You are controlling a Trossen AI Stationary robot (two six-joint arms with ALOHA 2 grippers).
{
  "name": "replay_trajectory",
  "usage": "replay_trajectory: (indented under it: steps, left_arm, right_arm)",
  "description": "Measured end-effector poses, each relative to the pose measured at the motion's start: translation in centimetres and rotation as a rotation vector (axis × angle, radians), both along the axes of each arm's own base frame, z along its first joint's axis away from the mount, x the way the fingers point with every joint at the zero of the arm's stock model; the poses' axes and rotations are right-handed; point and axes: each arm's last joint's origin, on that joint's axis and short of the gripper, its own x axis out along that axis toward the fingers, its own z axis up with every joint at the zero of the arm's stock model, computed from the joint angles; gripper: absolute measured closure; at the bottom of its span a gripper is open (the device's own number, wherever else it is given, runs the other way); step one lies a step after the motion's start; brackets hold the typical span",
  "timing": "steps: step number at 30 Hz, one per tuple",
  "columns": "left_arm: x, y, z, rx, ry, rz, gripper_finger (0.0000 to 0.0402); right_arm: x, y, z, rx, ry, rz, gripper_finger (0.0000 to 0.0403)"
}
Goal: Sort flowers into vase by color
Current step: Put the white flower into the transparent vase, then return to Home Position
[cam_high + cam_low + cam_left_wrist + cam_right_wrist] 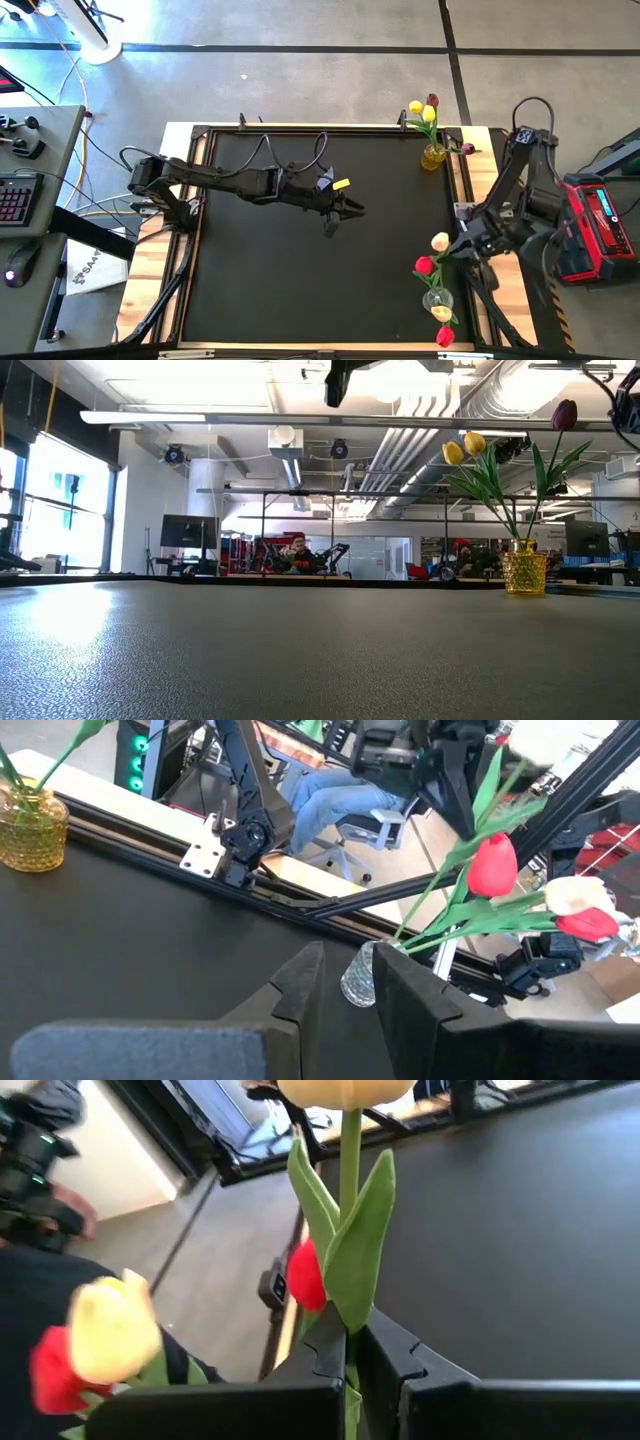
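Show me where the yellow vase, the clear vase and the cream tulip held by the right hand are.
yellow vase [433,156], high view, on its glass body.
clear vase [358,975], left wrist view, on its glass wall.
cream tulip [343,1090], right wrist view, on its bud.

The left gripper [343,213] hangs part open over mid-table; the right gripper [458,247] is clamped shut at the right edge.

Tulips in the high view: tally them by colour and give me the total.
Yellow tulips: 2
Dark maroon tulips: 2
Red tulips: 2
Cream tulips: 2
Total: 8
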Motion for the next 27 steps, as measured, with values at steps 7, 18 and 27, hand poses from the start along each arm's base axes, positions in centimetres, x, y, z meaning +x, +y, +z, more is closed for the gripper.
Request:
replay_trajectory:
  steps: [7,18,27]
  left_arm:
    - [0.0,0.0,0.0,-0.007,0.001,0.002,0.0326]
    - [0.0,0.0,0.0,-0.012,0.001,0.021,0.0325]
    - [0.1,0.0,0.2,-0.013,-0.02,0.02,0.0325]
  right_arm:
    - [0.3,0.9,-1.1,0.034,0.098,-0.05,0.0402]
    - [0.1,1.3,-1.4,0.19,0.246,-0.006,0.0328]
    - [-0.5,1.7,-1.8,0.346,0.517,0.1,0.0264]
